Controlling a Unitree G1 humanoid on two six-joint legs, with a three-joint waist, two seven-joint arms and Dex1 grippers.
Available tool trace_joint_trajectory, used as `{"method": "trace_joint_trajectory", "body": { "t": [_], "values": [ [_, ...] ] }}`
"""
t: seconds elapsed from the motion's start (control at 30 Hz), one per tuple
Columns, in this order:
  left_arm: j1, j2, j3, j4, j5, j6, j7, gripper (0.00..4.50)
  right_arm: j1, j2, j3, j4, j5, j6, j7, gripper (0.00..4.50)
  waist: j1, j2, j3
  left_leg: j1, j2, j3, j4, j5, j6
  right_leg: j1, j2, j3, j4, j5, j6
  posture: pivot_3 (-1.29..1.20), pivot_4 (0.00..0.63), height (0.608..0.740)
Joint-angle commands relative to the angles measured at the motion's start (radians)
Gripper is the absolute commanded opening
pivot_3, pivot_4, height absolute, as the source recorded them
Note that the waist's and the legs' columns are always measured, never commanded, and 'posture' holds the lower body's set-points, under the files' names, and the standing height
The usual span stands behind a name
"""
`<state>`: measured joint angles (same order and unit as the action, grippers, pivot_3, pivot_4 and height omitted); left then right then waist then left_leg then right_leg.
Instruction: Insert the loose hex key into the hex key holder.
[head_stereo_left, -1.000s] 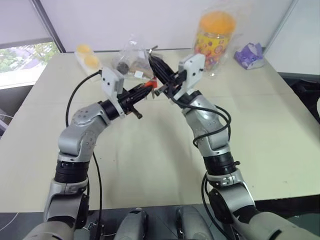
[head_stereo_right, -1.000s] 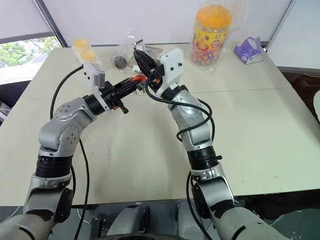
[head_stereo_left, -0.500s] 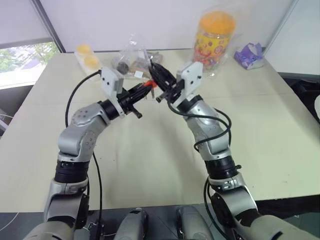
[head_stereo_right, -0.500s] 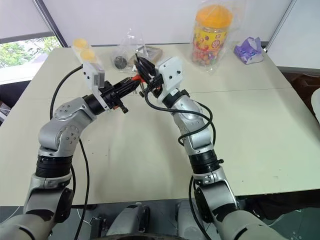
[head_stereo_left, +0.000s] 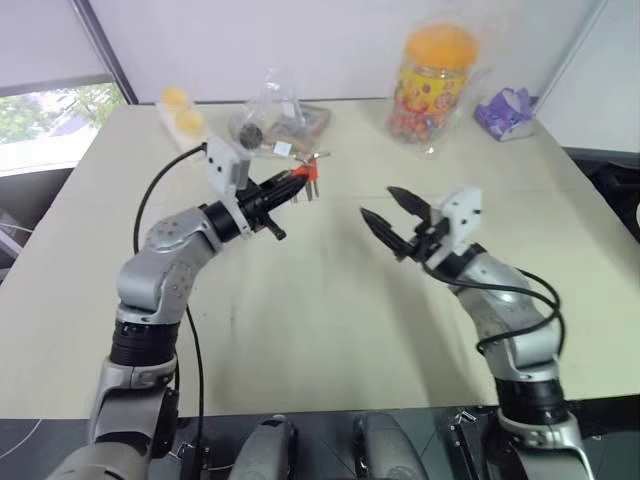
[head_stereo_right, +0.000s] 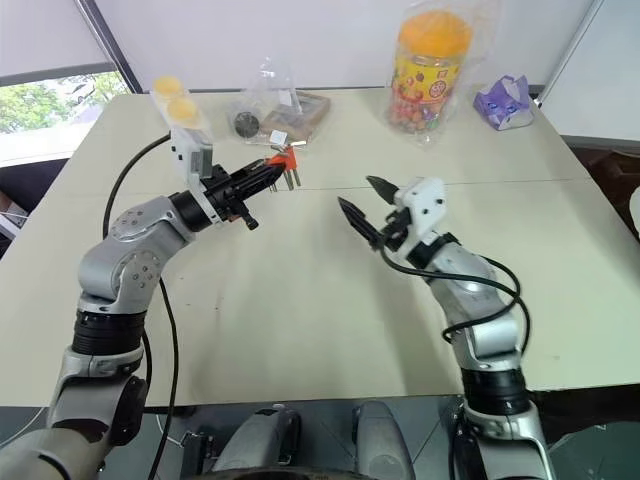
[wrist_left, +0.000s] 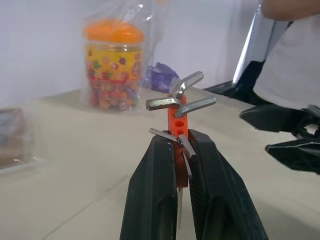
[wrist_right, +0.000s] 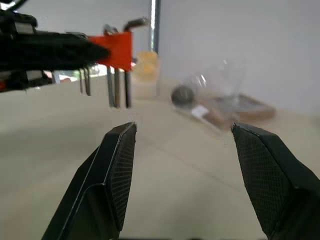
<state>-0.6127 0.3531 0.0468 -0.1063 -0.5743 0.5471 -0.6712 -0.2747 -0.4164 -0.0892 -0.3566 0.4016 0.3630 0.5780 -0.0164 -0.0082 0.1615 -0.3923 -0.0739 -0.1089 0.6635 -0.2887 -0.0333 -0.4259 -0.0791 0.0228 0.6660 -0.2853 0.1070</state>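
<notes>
Clamped between the fingers of the left gripper (head_stereo_left: 288, 190) is the hex key holder (wrist_left: 178, 117), carried above the table (head_stereo_left: 330, 330) with its orange-red body sticking out past the fingertips and its long axis following the gripper's line. Several grey keys are seen fanned from it, their bent ends splayed at the far end. A separate loose hex key cannot be made out; whether one of those keys is it, already seated, cannot be told.

The right gripper (head_stereo_left: 393, 213) is held wide open, nothing between its fingers, aimed up and across toward the holder, well apart from it. From the right wrist view the holder lies ahead and off to one side of the spread fingers. It is judged that any further seating would fall to this empty right gripper, the nearer free one, and no obstacle is seen in the gap between the two.

Behind, a clear bag of small items (head_stereo_left: 268, 115), a bagged candy jar (head_stereo_left: 430, 75) and a purple packet (head_stereo_left: 503, 110) stand near the table's far edge, out of the way.
</notes>
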Motion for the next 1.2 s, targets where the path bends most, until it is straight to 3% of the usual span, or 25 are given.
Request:
{"method": "trace_joint_trajectory", "body": {
  "t": [0.03,0.2,0.5,0.83,0.97,1.13,1.2],
  "values": [
    [-0.030,-0.037,-0.015,0.035,-0.061,0.074,-0.024,0.00,0.035,-0.091,-0.087,-0.113,0.101,0.079,0.053,3.11,0.004,0.000,0.000,0.000,0.000,0.000,0.000,0.000,0.000,0.001,0.000,0.000,0.000,0.000,0.000,0.00,0.150,0.740],
    [-0.060,-0.115,-0.026,0.119,-0.162,0.266,-0.033,0.00,0.039,-0.178,-0.149,-0.138,0.152,0.130,0.063,3.11,0.004,0.000,0.000,0.000,0.000,0.000,0.001,0.000,0.001,0.001,0.000,0.000,-0.001,0.000,0.000,0.00,0.150,0.740],
    [-0.089,-0.248,0.005,0.304,-0.249,0.571,0.075,0.00,0.036,-0.169,-0.131,-0.157,0.132,0.124,0.002,3.11,0.004,0.000,0.000,0.000,0.000,0.000,0.001,0.000,0.001,0.001,0.000,0.000,0.000,0.000,0.000,0.00,0.150,0.740],
    [-0.066,-0.237,0.020,0.449,-0.179,0.649,0.154,0.00,0.035,-0.157,-0.105,-0.158,0.105,0.107,-0.036,3.11,0.005,0.000,0.000,0.000,0.000,0.000,0.001,0.000,0.000,0.001,0.000,0.000,0.000,0.000,0.000,0.00,0.150,0.740],
    [-0.064,-0.200,0.035,0.431,-0.163,0.657,0.159,1.71,0.030,-0.158,-0.096,-0.147,0.100,0.101,-0.034,3.15,0.004,0.000,0.000,0.001,0.000,0.000,0.001,0.000,0.000,0.001,0.000,0.000,0.000,0.000,0.000,0.00,0.150,0.740],
    [-0.070,-0.101,-0.022,0.370,-0.107,0.610,0.106,4.37,0.015,-0.174,-0.087,-0.113,0.088,0.084,-0.004,3.15,0.000,0.000,0.000,0.001,0.000,0.001,0.001,0.000,0.000,0.002,0.000,0.000,0.000,0.000,0.000,0.00,0.150,0.740],
    [-0.065,-0.036,-0.099,0.315,-0.046,0.507,0.032,4.44,0.007,-0.187,-0.084,-0.098,0.080,0.077,0.018,3.15,-0.003,0.000,-0.001,0.002,0.000,0.001,0.001,0.000,0.000,0.002,0.000,0.001,0.000,0.000,0.000,0.00,0.150,0.740]
  ]
}}
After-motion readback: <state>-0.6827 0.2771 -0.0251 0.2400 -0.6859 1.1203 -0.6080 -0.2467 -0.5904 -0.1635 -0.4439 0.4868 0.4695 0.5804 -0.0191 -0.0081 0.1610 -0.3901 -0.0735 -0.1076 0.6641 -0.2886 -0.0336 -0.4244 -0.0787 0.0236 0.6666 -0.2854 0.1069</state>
